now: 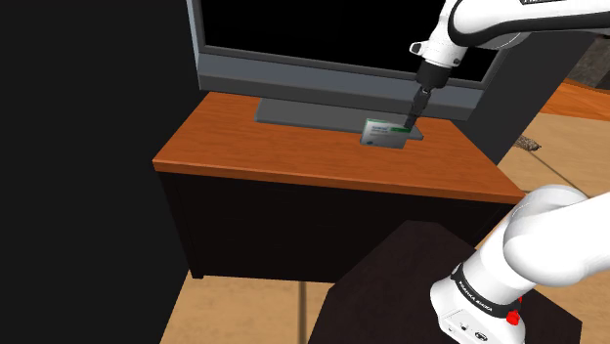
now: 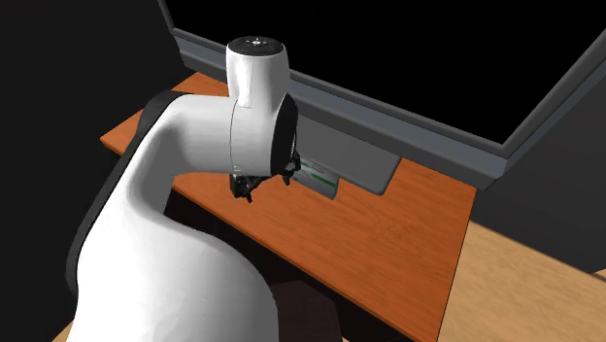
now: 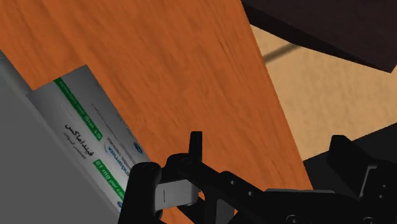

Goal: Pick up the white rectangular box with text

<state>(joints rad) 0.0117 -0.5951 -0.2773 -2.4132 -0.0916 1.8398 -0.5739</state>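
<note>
Black gripper point(image 3: 271, 147) spread wide, clasping nothing, just beside white box point(image 3: 89, 143); green stripes and dark print legible from wrist; from shoulder, box touching grey TV base point(image 1: 293, 113) on orange-brown cabinet point(image 1: 244, 147).

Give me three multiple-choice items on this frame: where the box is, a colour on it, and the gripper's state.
1. The box lies: A on the floor; B on the cabinet, at the TV base; C on the stand.
2. Its stripes are: A red; B green; C yellow.
3. The gripper is: A shut on the box; B shut on nothing; C open.
Key: 1 B, it rests at the grey base on the orange-brown top. 2 B, green bands edge its face in the wrist view. 3 C, the fingers stand apart with the box off to one side of them.
</note>
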